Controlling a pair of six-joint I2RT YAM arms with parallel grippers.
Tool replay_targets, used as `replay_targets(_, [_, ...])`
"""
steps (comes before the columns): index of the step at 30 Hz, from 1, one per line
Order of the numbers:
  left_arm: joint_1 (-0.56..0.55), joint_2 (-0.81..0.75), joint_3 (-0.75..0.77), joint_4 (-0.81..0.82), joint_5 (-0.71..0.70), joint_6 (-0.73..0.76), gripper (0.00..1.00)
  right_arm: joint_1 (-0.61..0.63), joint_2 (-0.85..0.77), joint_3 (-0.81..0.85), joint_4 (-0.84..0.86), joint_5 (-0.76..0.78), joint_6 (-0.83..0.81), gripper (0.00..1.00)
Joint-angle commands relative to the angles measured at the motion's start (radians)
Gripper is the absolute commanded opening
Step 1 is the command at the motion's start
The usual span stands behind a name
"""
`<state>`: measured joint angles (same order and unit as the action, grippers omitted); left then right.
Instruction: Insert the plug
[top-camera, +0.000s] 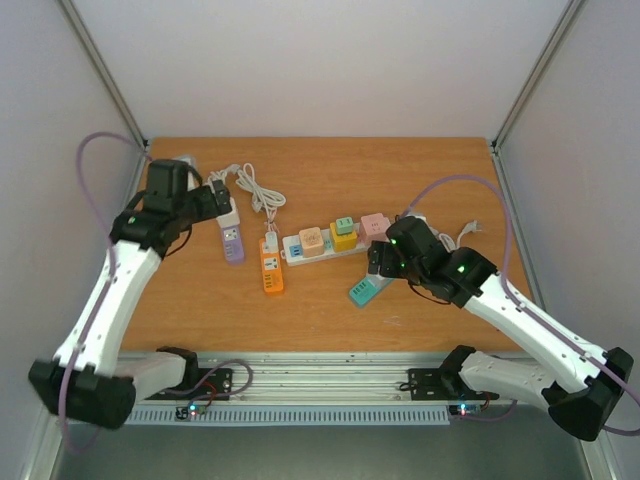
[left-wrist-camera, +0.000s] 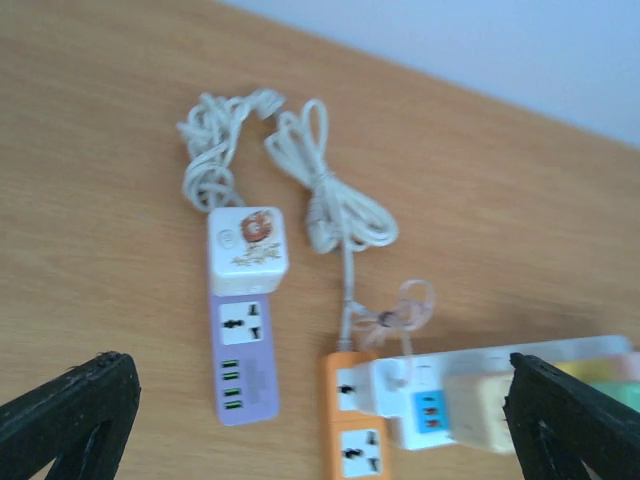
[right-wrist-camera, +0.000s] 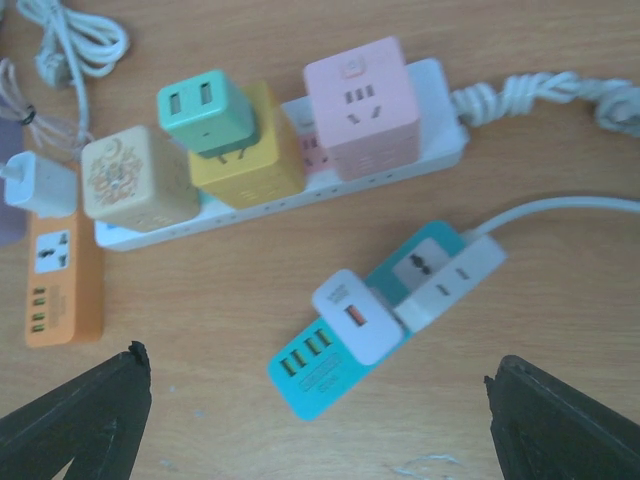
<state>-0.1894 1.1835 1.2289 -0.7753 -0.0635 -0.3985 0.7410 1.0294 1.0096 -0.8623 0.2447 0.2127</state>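
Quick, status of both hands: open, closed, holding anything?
Left hand: open, holding nothing.
Right hand: open, holding nothing.

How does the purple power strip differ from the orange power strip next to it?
The purple power strip carries a white cube adapter. The orange power strip shows one bare socket and a white plug in the left wrist view.

In the top view the purple one lies apart on the left. The orange one lies close beside the end of the long white strip.

Both lie flat on the wooden table, with their cord ends pointing away from the arms.
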Motion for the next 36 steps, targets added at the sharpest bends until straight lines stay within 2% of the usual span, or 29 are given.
replay_targets(1, [0.004,-0.213,-0.058,0.010,0.141,-0.037,0.99,0.000,-0.047,0.046,-0.113,0.152,-0.017,0.93])
replay_targets(6, [0.004,-0.458,-0.147,-0.005,0.224,0.019,0.99,-0.001,-0.104,0.055,-0.183,0.267,-0.003,0.98])
replay_targets(15, [0.003,-0.729,-0.258,-0.069,0.206,0.053,0.99,-0.002,-0.257,0.063,-0.283,0.410,0.050,0.98])
replay_targets(22, [0.004,-0.787,-0.266,-0.087,0.071,0.075,0.99,-0.002,-0.412,0.062,-0.337,0.473,0.113,0.98])
replay_targets(29, [0.002,-0.820,-0.282,-0.067,0.037,0.068,0.99,0.000,-0.532,0.045,-0.356,0.522,0.124,0.98])
replay_targets(36, [0.002,-0.813,-0.277,-0.077,0.015,0.051,0.99,-0.001,-0.557,0.040,-0.352,0.533,0.122,0.98])
